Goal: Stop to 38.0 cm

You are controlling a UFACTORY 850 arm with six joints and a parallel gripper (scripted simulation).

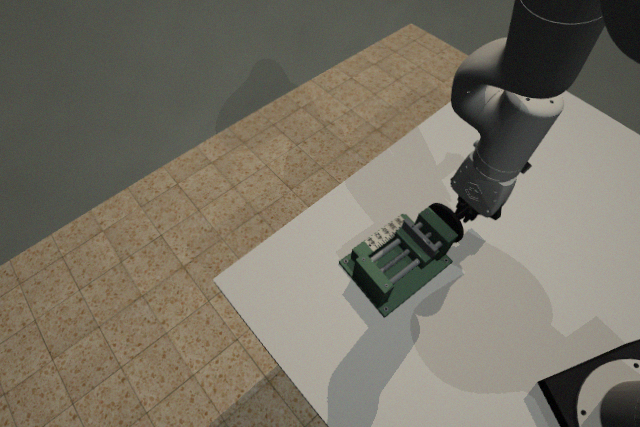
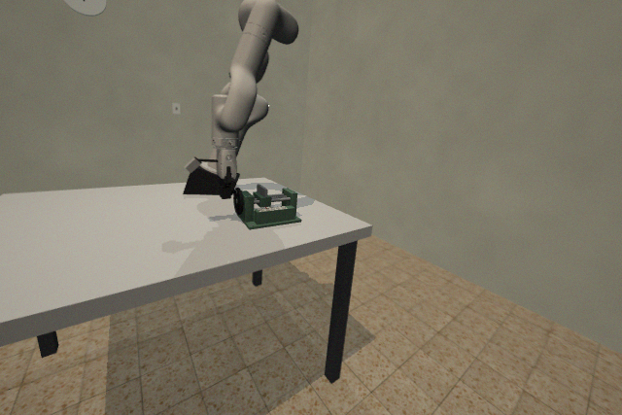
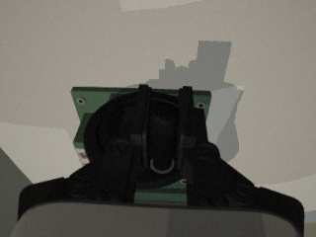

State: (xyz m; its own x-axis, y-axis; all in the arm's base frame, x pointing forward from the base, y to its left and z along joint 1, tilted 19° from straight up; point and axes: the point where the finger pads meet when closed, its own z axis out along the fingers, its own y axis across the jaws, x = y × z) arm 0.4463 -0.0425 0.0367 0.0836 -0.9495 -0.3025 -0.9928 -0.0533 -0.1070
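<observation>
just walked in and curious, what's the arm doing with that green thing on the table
The arm's gripper is shut on the crank handle of the black handwheel at one end of a green slide fixture on the white table. The grey stop sits on the rails near the handwheel end, beside a printed scale. The scale is too small to read, and the gripper has not let go.

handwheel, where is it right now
In the top view the black handwheel sits at the right end of the green stop fixture, near the table's far edge, with the gripper closed on its crank handle.
</observation>
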